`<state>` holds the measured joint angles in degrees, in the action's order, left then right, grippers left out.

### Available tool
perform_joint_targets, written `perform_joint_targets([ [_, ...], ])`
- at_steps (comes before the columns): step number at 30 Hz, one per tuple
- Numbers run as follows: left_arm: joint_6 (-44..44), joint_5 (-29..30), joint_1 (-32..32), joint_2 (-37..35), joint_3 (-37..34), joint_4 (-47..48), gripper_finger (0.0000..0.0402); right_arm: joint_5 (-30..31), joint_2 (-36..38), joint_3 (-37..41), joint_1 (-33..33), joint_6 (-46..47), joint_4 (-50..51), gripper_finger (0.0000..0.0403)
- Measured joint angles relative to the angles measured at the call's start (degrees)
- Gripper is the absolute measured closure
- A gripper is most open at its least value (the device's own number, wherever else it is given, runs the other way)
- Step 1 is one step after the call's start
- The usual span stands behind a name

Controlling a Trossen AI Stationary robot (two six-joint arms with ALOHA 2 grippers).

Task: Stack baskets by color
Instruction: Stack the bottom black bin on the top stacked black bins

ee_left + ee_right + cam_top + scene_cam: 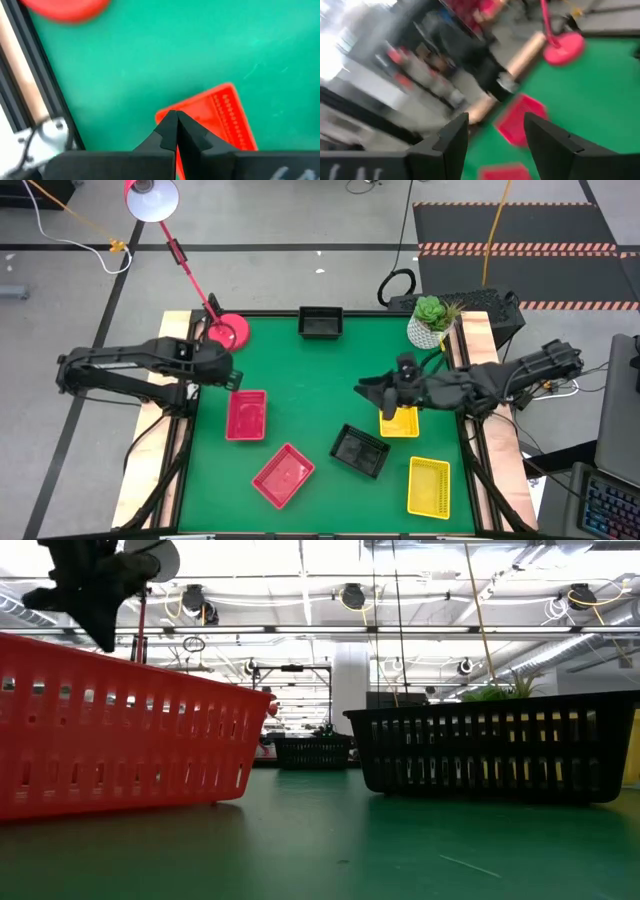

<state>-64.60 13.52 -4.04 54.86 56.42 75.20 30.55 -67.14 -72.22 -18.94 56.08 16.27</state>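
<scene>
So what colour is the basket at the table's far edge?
Black basket, clearest in the high view.

Slotted plastic baskets (pixel 120 730) — matt green table (pixel 310 380) covering.

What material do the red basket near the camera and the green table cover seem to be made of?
Red basket: likely moulded plastic, slightly glossy; its walls have even rows of slots.
Green table cover: probably a matte mat or felt, with no glare and a few faint scuffs; the exact material cannot be told.

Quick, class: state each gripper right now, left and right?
Left gripper: shut, holding nothing, above a red basket.
Right gripper: open, holding nothing.
</scene>
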Motion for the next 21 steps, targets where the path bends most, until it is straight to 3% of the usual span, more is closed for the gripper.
perform_joint_targets([
  [4,5.4,2.0,-1.7,-0.5,1.0,-0.4,0.0395,-8.1,-4.8,-9.4,1.1,0.0,18.6,0.0222],
  [7,7.8,1.7,-2.9,-0.4,1.0,-1.1,0.0385,-15.2,-8.7,-12.6,2.0,-0.3,26.9,0.0222],
  [15,7.9,1.5,-3.0,0.0,1.0,-4.5,0.0381,-30.7,-16.9,-12.8,5.1,-3.3,33.2,0.0222],
  [21,10.0,0.5,-3.0,0.0,1.0,-10.4,0.0381,-33.8,-21.2,-12.7,8.4,-11.0,33.8,0.0209],
])
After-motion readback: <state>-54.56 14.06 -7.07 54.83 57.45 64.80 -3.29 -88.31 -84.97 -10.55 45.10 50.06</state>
